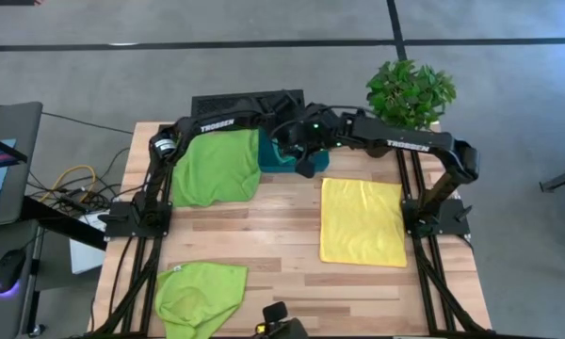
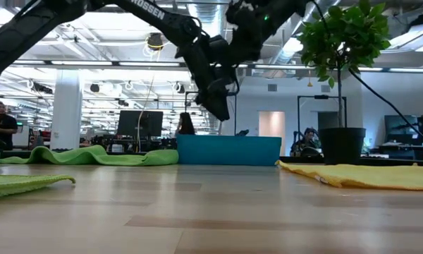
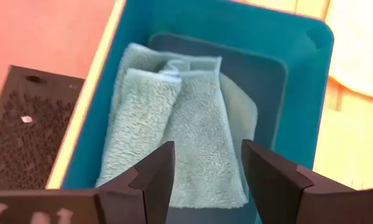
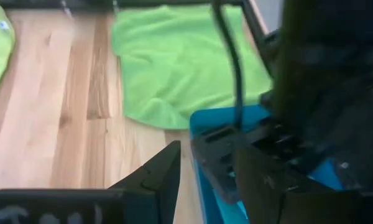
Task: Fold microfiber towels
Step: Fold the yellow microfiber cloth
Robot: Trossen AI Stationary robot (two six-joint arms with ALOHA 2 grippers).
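A: Where are both arms?

B: In the high view they meet at the upper middle of the frame, over the rigid teal rectangular bin (image 1: 281,156). The left end effector (image 3: 204,171) hangs above the bin with its fingers spread apart and nothing between them. Below it, in the left wrist view, a folded pale teal microfiber towel (image 3: 174,130) lies on the bin's floor.

A: And the right one?

B: The right end effector (image 4: 205,171) hangs above the bin, facing the left arm's wrist. Its fingers stand apart; I see nothing gripped, though the close dark arm blocks much of that view.

A: The other towels?

B: A lime green microfiber towel (image 1: 215,168) lies rumpled at upper left of the wooden table (image 1: 282,226), its edge touching the bin. A second lime green towel (image 1: 198,294) sits bunched at lower left. The yellow square towel (image 1: 363,221) lies flat at centre right, close to the bin.

A: Anything else?

B: A potted green plant (image 1: 410,92) at upper right.
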